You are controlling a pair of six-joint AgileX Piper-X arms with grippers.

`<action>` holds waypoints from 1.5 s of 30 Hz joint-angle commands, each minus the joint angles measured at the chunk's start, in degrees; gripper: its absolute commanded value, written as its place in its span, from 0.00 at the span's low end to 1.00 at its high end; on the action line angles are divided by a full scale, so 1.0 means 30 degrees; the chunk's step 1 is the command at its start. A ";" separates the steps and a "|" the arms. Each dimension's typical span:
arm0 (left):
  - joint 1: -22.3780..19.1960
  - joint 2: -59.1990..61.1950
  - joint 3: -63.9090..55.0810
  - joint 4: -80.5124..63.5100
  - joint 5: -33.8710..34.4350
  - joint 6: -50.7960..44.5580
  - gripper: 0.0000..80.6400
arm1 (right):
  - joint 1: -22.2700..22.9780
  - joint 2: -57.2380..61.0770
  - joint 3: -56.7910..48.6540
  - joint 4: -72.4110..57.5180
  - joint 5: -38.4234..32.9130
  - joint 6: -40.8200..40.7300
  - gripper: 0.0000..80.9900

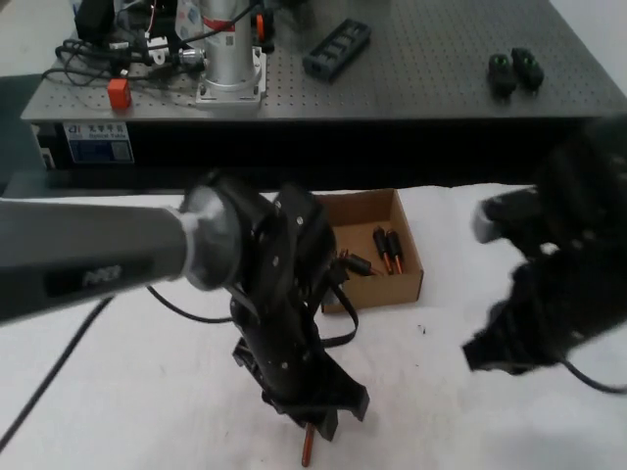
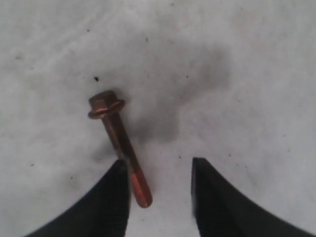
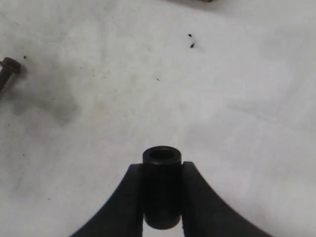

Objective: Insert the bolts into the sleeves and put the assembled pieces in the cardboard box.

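While left claw hangs spread wide, bolt lies on cloth, thread end just beside one finger. Bolt small, hard, likely light, may roll: grab middle. Right claw pinches sleeve. Box farther back.

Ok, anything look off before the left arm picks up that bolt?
One thing: the bolt lies slanted on the cloth, its threaded end close beside one finger of the open left gripper rather than midway in the gap. The sleeve sits straight in the right gripper. Nothing looks spilled or damaged.
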 commanded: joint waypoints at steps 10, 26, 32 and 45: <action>-0.0045 0.0739 -0.0180 -0.1066 -0.1133 -0.1214 0.33 | -0.1202 -0.6151 0.2211 0.0381 -0.0196 0.0374 0.01; -0.0045 0.0262 -0.0358 -0.1498 0.0382 -0.1287 0.01 | -0.1202 -0.7886 0.2211 0.0814 -0.0408 0.0787 0.01; -0.0045 -0.3838 0.0183 -0.3717 0.1009 -0.2154 0.01 | -0.1132 -1.0508 0.4047 0.0034 -0.4633 0.2567 0.01; -0.0045 -1.1392 0.7360 -1.9101 0.5015 -0.9843 0.01 | 0.3747 -1.1003 0.8074 -1.1728 -1.0622 0.9908 0.01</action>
